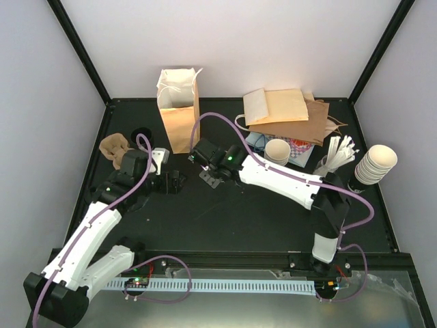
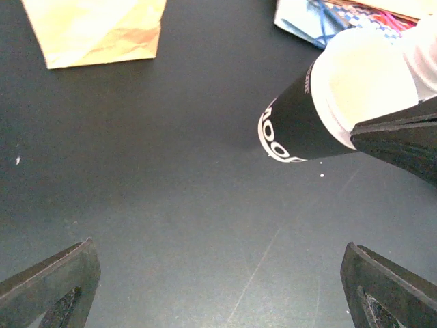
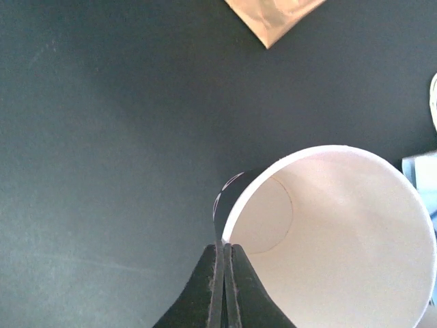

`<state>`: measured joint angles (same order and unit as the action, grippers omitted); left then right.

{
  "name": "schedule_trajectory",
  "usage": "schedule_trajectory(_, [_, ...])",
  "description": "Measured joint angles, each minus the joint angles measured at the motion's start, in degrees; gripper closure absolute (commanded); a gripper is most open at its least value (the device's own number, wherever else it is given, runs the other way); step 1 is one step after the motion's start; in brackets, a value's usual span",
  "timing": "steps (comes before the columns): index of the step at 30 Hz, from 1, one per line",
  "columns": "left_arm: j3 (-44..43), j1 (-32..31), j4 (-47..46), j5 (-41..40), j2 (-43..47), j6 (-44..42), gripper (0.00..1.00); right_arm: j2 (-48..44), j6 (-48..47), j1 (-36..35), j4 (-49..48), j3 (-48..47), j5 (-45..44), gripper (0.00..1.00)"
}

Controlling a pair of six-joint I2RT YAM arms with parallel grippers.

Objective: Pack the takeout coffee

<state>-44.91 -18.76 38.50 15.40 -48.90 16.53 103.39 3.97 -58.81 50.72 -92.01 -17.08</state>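
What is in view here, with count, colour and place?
held cup: one, cream with black band, no lid, in right gripper.
standing bag: one, brown, open, back centre.
flat bags: a pile, brown, back right.
small stack of cups or lids: one, cream, by flat bags.
cup stack: one, cream, right edge.
white sticks: several, by cup stack.
pulp tray: brown, back left; count unclear.
table: one, black.
left gripper: one, black, open, empty.
right gripper: one, black, shut on held cup's rim.
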Motion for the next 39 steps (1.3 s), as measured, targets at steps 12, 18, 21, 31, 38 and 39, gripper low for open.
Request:
schedule_trajectory(12, [0.20,1.38,0.68,-1.31,0.07,1.22,0.01,4.63,-3.28,0.00,-7.56,-1.25,0.39,0.99])
schedule_trajectory(18, [0.26,1.51,0.66,-1.27,0.07,1.25,0.01,7.63,-3.72,0.00,-8.11,-1.18,0.70,0.99])
schedule_trajectory(21, [0.46,1.51,0.68,-1.22,0.04,1.25,0.01,8.17,-3.72,0.00,-8.11,-1.03,0.68,0.95])
schedule_trajectory(31, [0.48,1.51,0.68,-0.63,0.07,1.22,0.01,7.39,-3.52,-0.02,-8.17,-0.17,-1.36,0.62])
schedule_trajectory(38, [0.48,1.51,0.66,0.68,0.09,0.42,0.01,-3.26,-1.38,-0.04,-5.66,0.07,-2.27,0.61])
schedule_trajectory(39, [0.48,1.51,0.66,1.18,0.11,0.17,0.01,-5.88,-0.79,-0.04,-5.70,0.79,-2.27,0.61])
